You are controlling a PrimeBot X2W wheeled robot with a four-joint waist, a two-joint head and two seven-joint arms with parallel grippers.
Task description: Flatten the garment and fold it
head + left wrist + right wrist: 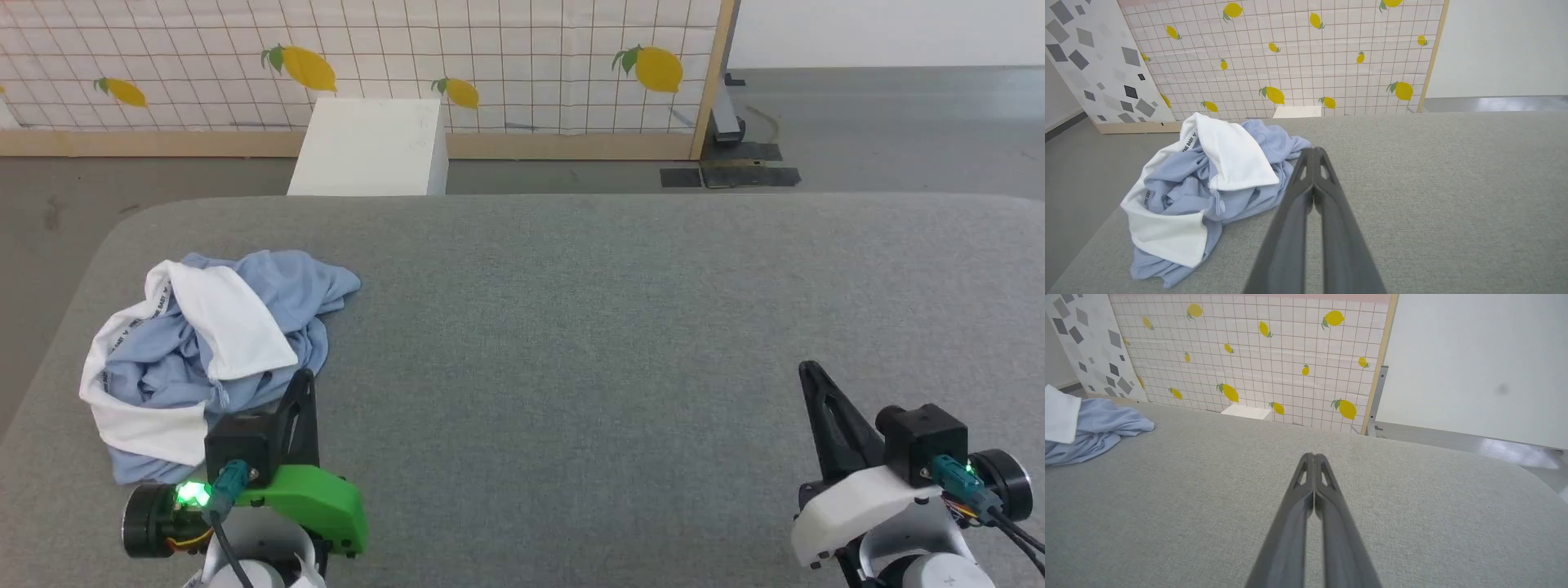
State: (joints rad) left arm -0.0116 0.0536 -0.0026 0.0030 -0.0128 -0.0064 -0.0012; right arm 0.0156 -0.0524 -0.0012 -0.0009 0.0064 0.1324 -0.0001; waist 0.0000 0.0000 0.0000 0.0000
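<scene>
The garment (212,343) lies crumpled in a heap on the left of the grey table (571,327), light blue cloth mixed with turned-out white lining. In the left wrist view the garment (1208,183) sits just left of my fingertips. My left gripper (304,377) is shut and empty, its tip beside the heap's near right edge. My right gripper (808,369) is shut and empty over bare table at the lower right, far from the heap. The right wrist view catches the garment (1090,428) at its left edge. Printed lettering shows on a white band in the folds.
A white box (371,147) stands on the floor behind the table's far edge. Behind it runs a lemon-print tiled panel (367,65) with a wooden base. The table's rounded left corner (122,229) is close to the heap. Grey floor lies beyond.
</scene>
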